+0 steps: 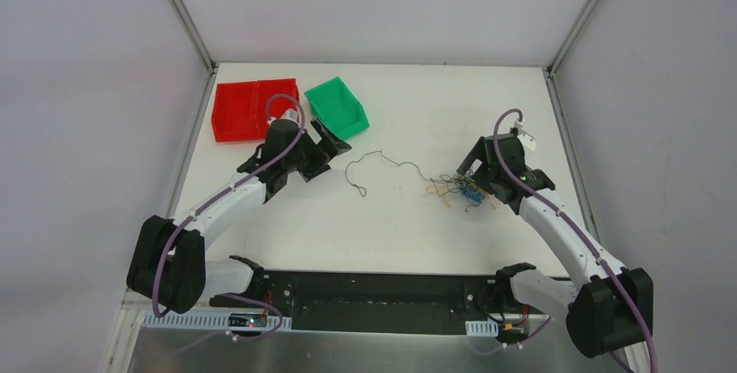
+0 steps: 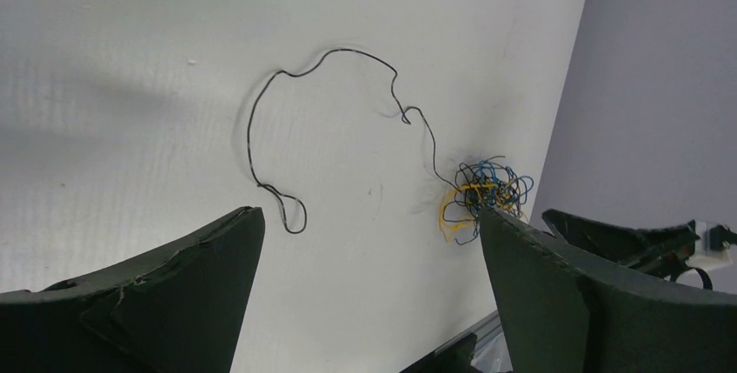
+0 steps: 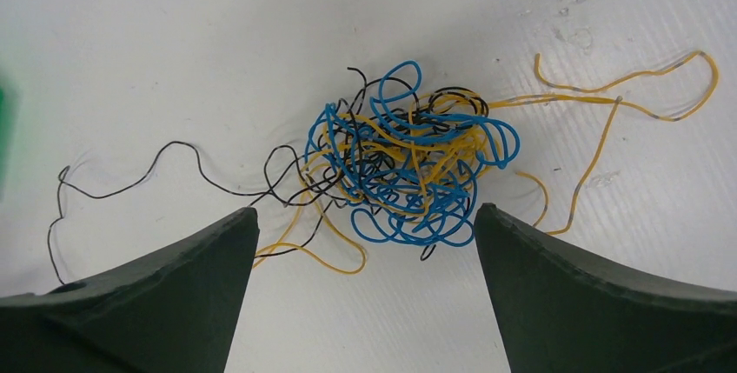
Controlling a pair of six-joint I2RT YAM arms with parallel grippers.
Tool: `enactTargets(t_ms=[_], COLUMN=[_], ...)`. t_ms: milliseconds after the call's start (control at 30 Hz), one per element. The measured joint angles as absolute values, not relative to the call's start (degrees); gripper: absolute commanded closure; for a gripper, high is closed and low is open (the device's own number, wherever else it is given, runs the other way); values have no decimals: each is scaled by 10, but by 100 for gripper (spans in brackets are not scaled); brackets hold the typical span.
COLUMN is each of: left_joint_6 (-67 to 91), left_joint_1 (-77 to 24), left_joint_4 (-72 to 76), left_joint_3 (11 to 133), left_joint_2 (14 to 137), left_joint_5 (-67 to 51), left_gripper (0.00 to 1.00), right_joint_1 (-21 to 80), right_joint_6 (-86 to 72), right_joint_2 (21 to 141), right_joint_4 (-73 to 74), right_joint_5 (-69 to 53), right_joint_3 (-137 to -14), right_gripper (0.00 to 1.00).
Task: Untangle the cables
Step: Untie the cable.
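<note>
Cables (image 1: 456, 189) lie on right half of table (image 1: 391, 243), mid-depth, well off all edges. They form a tight, roundish clump of thin glossy wires, blue, yellow-orange & dark, all springy loops. One dark strand (image 1: 382, 167) trails out of the clump. Its long axis runs left-right toward table centre, a wavy arc ending in a small hook. Yellow ends stray out the other side of the clump.

Right gripper (image 3: 365, 210): fingers spread wide, nothing held, clump on table betw. the tips. Left gripper (image 2: 369, 212): also spread wide, empty, near strand's hook end, just beside green bin (image 1: 337, 105). Red bin (image 1: 239, 112) sits at far-left corner. Both bins are plastic.
</note>
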State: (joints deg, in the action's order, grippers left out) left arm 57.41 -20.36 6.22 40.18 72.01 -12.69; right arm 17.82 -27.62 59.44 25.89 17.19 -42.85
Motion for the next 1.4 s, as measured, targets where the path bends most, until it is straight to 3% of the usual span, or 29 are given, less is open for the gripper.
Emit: enactTargets(t_ms=[200,433,633,800,1067,1300,1333,1400], left_joint_6=[560,529,494,463,390,334,319,292], left_joint_1=[-247,-248,-248,-248,-252,-276,-282,-291], left_joint_4=[39,18,5,0,-2,86,104,136], left_joint_3=[424,424,424,424,424,401,397,388], left_joint_2=[719,689,650,642,614,610,615,621], left_joint_5=[-106,-84,-72,-75,-90,-120,-122,-125], left_gripper=[3,4,3,1,1,5,5,4], right_joint_1=[159,156,156,156,156,156,156,156], right_joint_6=[-299,-312,-301,-272,-248,-233,-230,-225], right_joint_2=[673,727,718,666,595,561,560,559], right_joint_4=[251,228,212,208,216,247,254,263], right_joint_5=[124,74,37,-4,-63,-93,-97,-101], right_joint_3=[-424,-419,-414,-414,-426,-483,-495,-512], right_gripper=[5,57,86,100,100,100,96,52])
